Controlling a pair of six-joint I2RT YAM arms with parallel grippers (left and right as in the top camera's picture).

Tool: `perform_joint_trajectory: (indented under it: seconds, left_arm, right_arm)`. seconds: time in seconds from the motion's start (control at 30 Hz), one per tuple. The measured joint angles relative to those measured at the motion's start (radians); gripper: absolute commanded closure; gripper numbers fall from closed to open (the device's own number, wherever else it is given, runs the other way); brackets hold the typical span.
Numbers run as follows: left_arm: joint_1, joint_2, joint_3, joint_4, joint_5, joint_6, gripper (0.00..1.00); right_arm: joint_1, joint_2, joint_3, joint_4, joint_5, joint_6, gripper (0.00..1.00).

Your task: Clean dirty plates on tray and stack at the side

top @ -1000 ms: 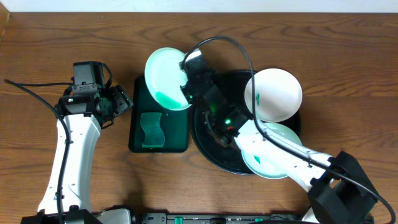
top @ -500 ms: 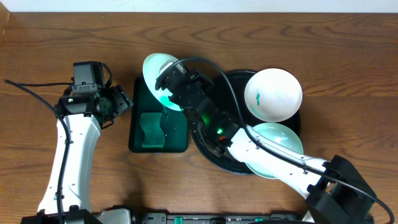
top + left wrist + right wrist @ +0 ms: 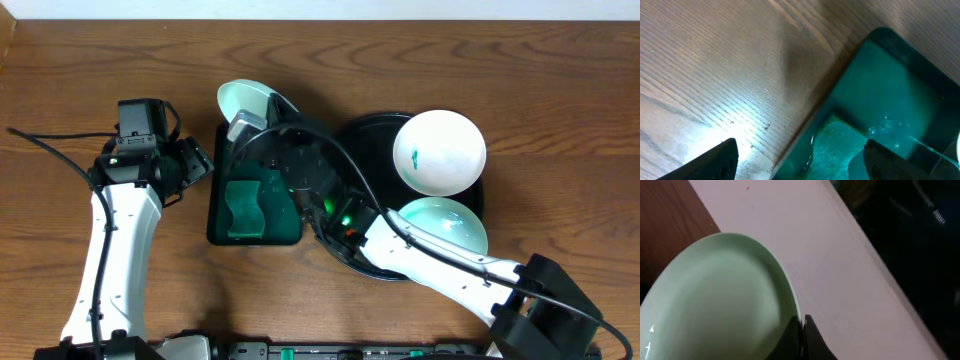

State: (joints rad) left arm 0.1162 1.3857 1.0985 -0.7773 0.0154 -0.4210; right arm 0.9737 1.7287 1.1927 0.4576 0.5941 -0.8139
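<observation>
Pinching the rim of a mint plate [image 3: 720, 300], the right fingers [image 3: 812, 345] hold it tilted over the green tray [image 3: 228, 160]. Left fingers [image 3: 715, 162] spread above the surface [image 3: 715, 65]. Two plates [image 3: 438, 150] lie on the black tray [image 3: 365, 125].

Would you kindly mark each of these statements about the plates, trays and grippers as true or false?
1. The right gripper is clamped on the rim of the held plate. True.
2. Three plates lie on the black tray. False: only two lie there, the white plate and the mint plate; the third is in the right gripper.
3. The left gripper holds the sponge. False: it is open and empty, and the sponge lies in the green tray.
4. The white plate bears a small green smear. True.
</observation>
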Motion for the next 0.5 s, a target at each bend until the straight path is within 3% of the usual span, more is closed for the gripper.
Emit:
perform_joint_trajectory:
  seconds: [0.5]
  left_arm:
    - [0.000,0.000,0.000,0.000,0.000,0.000,0.20]
  right_arm:
    - [0.044,0.000,0.000,0.018,0.005,-0.172,0.98]
